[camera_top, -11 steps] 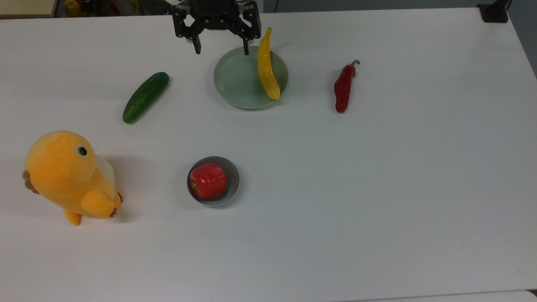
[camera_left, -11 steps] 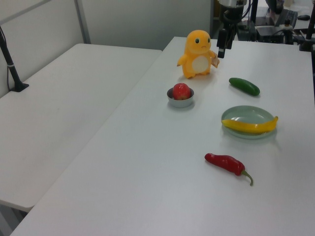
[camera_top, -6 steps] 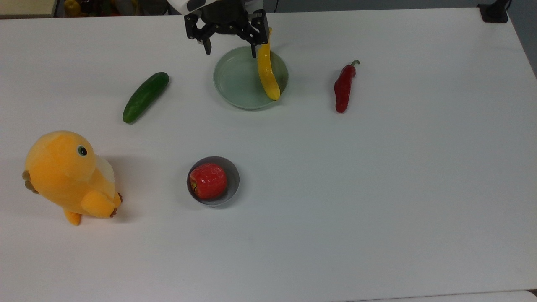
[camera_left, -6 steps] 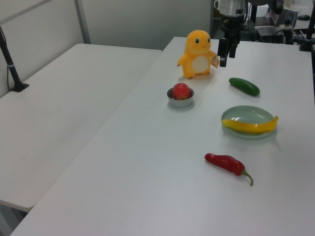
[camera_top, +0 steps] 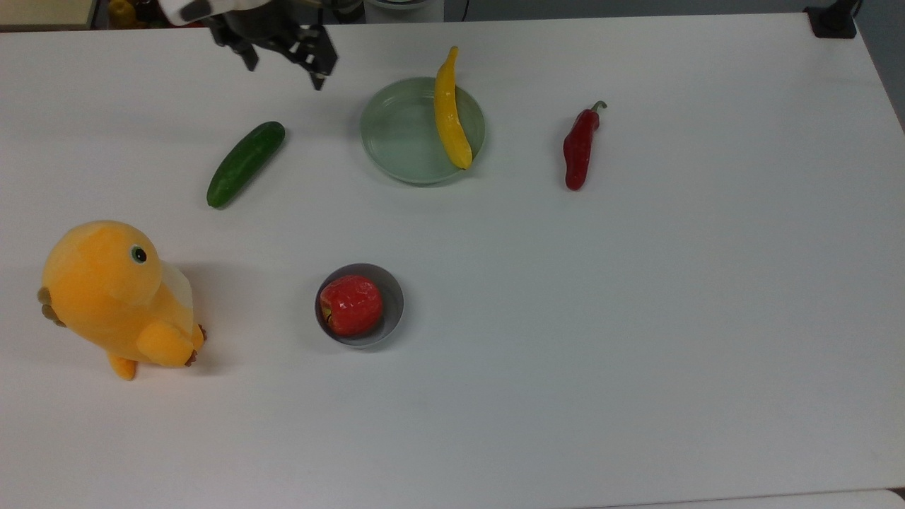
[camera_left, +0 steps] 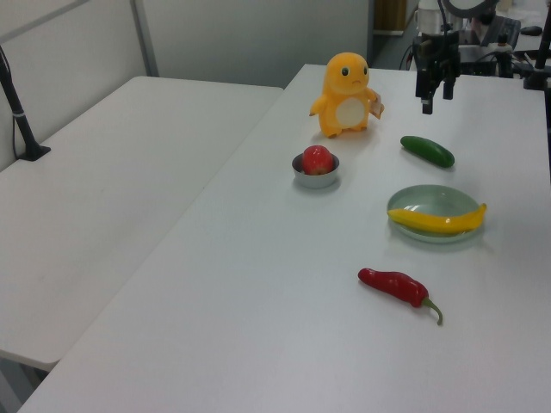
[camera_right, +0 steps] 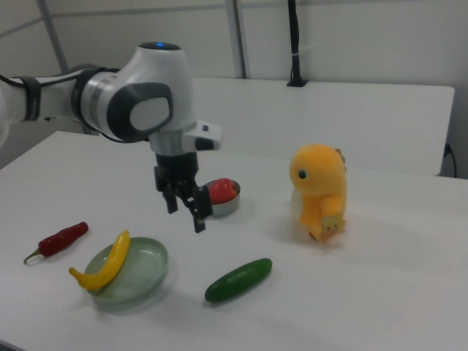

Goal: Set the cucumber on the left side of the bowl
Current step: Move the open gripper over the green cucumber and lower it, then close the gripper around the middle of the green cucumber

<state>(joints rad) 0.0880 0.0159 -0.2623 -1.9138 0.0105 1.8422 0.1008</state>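
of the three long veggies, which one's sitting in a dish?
The yellow pepper: it lies across the pale green dish. The cucumber and red chili lie on bare table.

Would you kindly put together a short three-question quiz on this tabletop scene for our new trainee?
1. True or false: the cucumber is already held by the gripper.
2. What lies inside the grey bowl?
A. a red chili
B. a red apple
C. nothing
3. Fill in: the yellow pepper rests across the pale green ____.

Key:
1. False. The cucumber lies on the table, apart from the open gripper hanging above it.
2. B, the red apple.
3. dish.
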